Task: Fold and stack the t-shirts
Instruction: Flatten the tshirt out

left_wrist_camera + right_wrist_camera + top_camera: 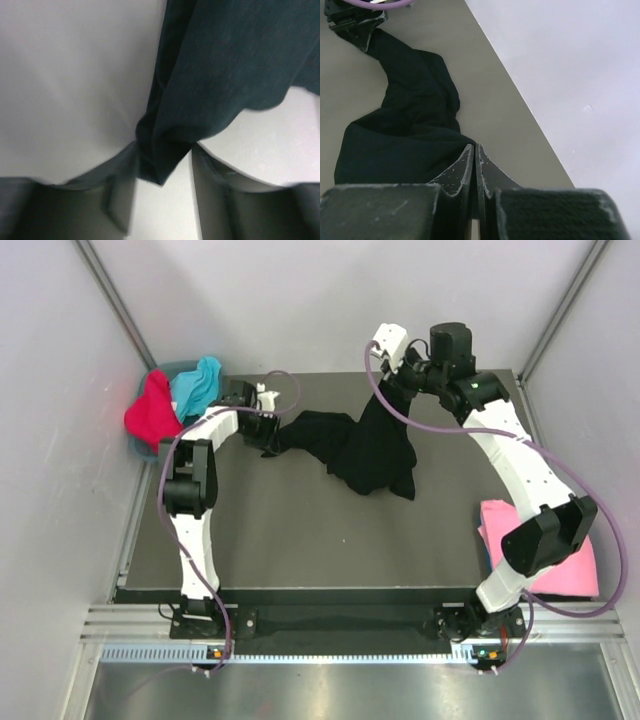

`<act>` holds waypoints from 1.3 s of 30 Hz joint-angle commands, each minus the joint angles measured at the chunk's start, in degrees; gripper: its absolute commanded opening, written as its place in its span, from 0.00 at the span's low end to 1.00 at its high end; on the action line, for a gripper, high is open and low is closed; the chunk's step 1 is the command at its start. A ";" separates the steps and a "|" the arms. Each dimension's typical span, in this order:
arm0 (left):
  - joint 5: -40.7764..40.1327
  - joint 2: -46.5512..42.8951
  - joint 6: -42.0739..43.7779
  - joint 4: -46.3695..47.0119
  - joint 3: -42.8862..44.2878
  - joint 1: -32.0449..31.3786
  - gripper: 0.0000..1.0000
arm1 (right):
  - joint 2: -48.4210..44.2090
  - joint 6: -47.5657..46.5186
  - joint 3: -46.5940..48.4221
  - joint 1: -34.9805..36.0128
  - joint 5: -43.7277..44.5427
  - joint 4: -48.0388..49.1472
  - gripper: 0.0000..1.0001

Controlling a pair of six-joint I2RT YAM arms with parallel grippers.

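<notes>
Overhead view of a dark bench (300,540) with two robot arms mounted at its near edge. A large black t-shirt (372,452) is strung across the far half of the bench, between the two arms. One bunched end trails left along the surface, and the main body rises in a peak towards the far edge, right of centre.

The right claw (476,150) is at that peak. Its jaws are pressed together on a fold of the black t-shirt and hold it up off the bench, the rest of the cloth draping down and away.

The left claw (270,438) sits near the far left corner at the shirt's trailing end. In its wrist view its fingers (120,195) stand partly apart, with a corner of the black cloth hanging between them. Whether they pinch it cannot be told.

A pink t-shirt (565,565) lies flat at the near right corner, partly under the right arm. A red t-shirt (150,412) and a turquoise t-shirt (197,383) are heaped in a grey bin (145,452) just off the far left corner.
</notes>
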 commanded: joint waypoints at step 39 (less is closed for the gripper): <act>-18.34 -0.03 4.52 13.39 25.91 -1.91 0.54 | 14.21 18.45 11.78 -20.63 12.94 9.45 0.46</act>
